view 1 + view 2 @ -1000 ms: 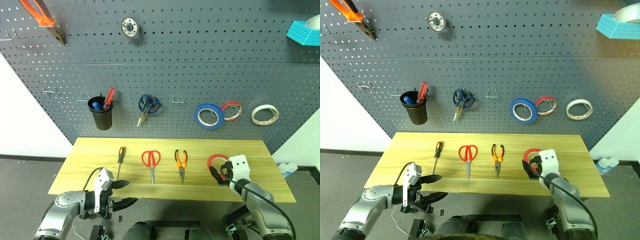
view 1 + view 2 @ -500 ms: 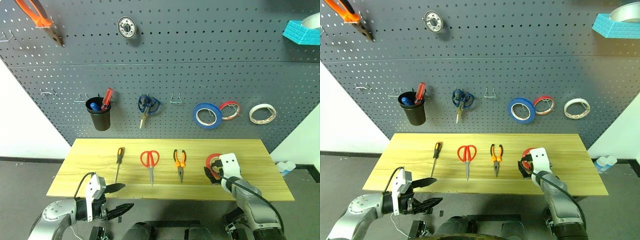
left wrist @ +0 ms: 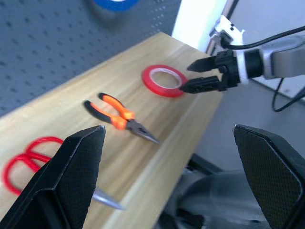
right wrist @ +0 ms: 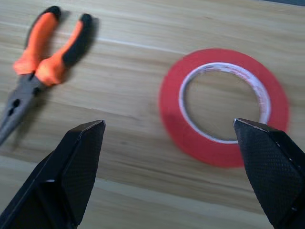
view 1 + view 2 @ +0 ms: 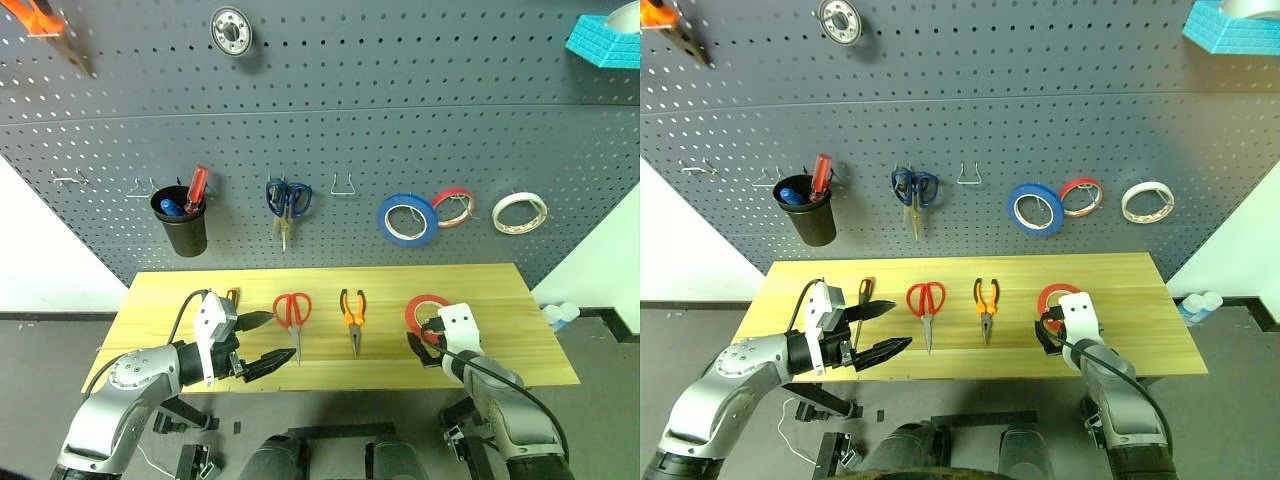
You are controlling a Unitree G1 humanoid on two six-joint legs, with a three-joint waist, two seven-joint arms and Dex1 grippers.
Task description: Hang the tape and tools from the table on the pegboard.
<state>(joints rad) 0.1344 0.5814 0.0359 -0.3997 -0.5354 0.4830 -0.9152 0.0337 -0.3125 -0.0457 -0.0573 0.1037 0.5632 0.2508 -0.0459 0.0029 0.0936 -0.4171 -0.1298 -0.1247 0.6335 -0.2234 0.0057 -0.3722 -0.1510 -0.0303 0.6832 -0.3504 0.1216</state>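
I have lifted my left gripper (image 5: 262, 342), wide open and empty, up over the table (image 5: 180, 300) near the red-handled scissors (image 5: 292, 312), while my right gripper (image 5: 424, 343), equally open and empty, hovers just short of the flat red tape (image 5: 428, 309), so nothing is hung yet.

Head pair looks forward and down at bench (image 5: 330, 290) and pegboard (image 5: 400, 120). Right wrist camera sits close over tape (image 4: 224, 106) and pliers (image 4: 38, 81); left wrist camera views both from farther off.

Red tape (image 5: 428, 309) and tools flat on table (image 5: 500, 290)
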